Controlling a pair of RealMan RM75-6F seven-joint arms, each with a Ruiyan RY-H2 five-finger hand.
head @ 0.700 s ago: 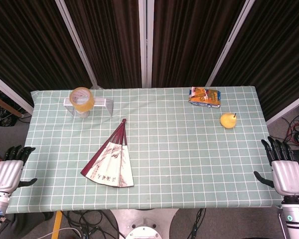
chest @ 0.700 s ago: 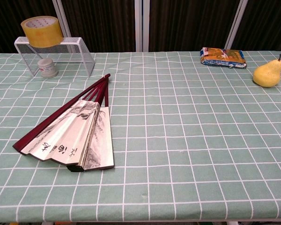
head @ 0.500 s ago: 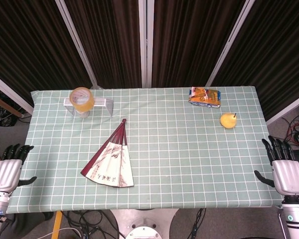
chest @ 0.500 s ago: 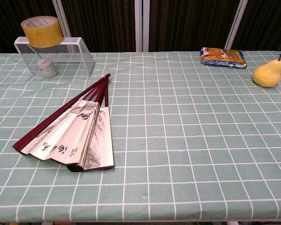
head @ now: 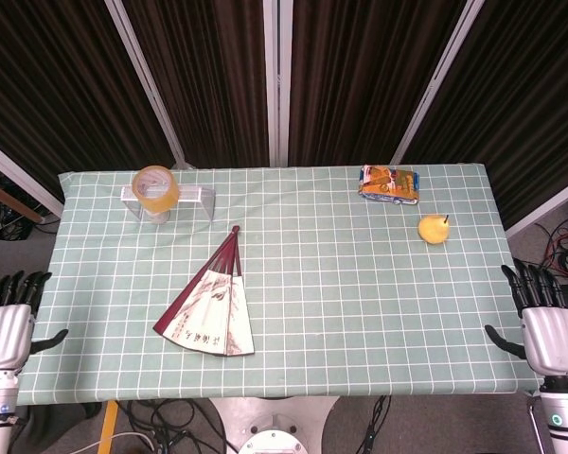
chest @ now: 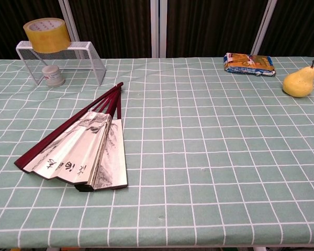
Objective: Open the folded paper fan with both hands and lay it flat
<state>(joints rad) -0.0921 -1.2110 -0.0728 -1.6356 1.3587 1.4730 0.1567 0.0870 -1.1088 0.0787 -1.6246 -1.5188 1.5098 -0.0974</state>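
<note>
Fan (head: 211,307) of cream paper on dark red ribs is seen lying flat on the green checked tablecloth (head: 360,303), spread only part of the way, with its pivot pointing toward the far edge and its printed leaf toward the near one. Neither hand is in contact with it: the left hand (head: 8,326) is held off the cloth's edge well to the fan's left, the right hand (head: 545,322) well to its right, both empty with fingers extended and apart.

For the opening to be done well, one outer rib would best be pinned near the pivot while the other is swept away in an arc, so that the pleats are drawn out evenly (paper of this kind is judged likely to tear if pulled sideways).

Beyond the fan's pivot, a white wire rack (chest: 63,55) is seen, with a yellow tape roll (chest: 46,33) resting on top and a small grey pot (chest: 53,76) beneath. Far to the fan's right, a snack packet (head: 389,183) and a yellow pear (head: 434,228) are laid.
</note>
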